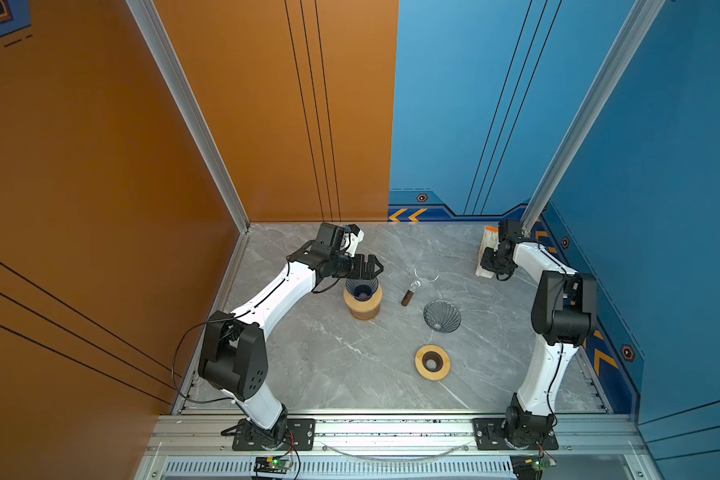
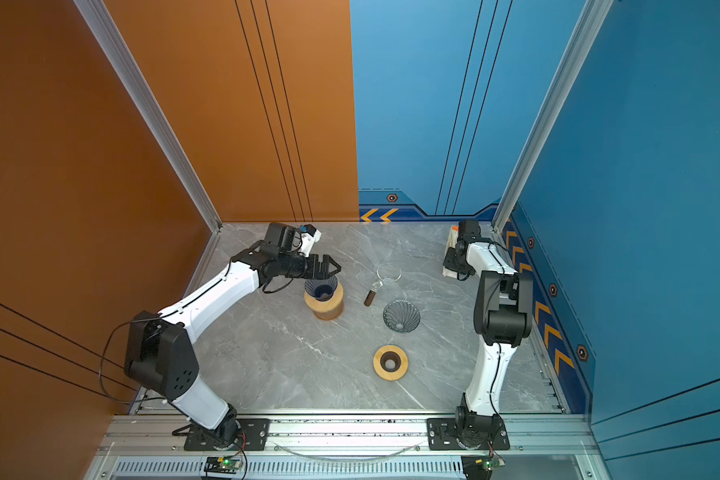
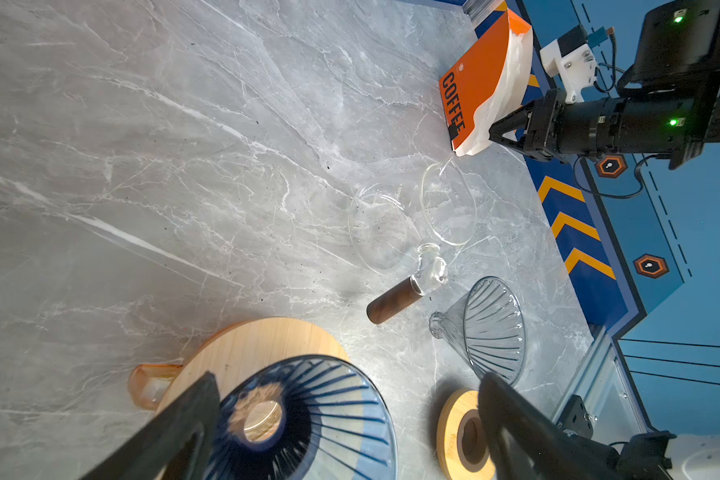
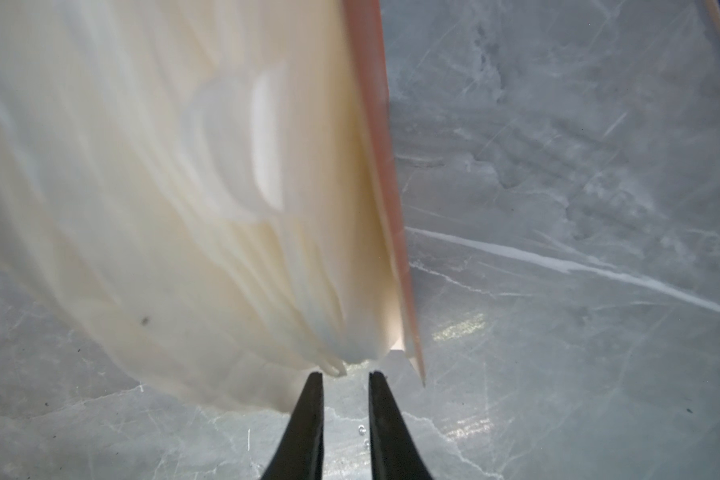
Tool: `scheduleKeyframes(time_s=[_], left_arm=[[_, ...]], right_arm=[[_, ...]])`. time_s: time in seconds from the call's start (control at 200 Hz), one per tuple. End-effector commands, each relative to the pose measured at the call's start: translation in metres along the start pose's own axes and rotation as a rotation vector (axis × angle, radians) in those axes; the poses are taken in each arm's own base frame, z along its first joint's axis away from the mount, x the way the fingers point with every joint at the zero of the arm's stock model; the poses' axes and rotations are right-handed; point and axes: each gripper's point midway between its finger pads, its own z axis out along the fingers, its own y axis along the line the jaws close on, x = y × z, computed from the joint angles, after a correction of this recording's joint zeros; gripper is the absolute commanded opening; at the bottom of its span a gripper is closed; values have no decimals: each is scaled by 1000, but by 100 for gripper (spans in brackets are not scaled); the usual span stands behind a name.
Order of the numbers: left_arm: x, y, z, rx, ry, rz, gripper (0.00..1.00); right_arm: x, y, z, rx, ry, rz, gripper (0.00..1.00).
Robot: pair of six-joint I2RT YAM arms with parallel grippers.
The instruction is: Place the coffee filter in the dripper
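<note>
Right claw (image 4: pixel 346 374) is seen narrowly apart at the tapered corner of the coffee filter stack (image 4: pixel 184 187), stood on edge at the surface's (image 1: pixel 329 353) far right, long axis front to back, blurred and cut off. Left claw (image 1: pixel 374 266) is spread wide above the upright dripper (image 1: pixel 362 289).

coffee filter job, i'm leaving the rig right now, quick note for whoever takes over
Left gripper: open, empty, above the blue dripper, which sits on a wooden stand.
Right gripper: jaws a narrow gap apart, tips at the lower edge of the filter pack, which stands near the far right corner; no filter clearly held.
Done: nothing placed; the blue dripper holds no filter.
Left: pinch one filter, carry it over, seat it in the dripper.
A second dripper stands upright nearer the right arm.
</note>
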Motion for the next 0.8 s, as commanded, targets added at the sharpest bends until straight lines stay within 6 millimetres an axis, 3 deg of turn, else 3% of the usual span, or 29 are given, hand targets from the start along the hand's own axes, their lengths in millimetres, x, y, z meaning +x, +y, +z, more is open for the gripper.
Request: scheduleKeyframes(time_s=[0.0,0.466,0.796], left_arm=[[-3,-7,2,25,9,-1,98],[-3,-6,5,24,14,-7,98],[-3,-6,6,27,16,-8,98]], right_arm=[[-2,6,12,-15,9,4,17],[2,6,18,-11,24,10,15],[-3,5,10,-2,3,6,0]])
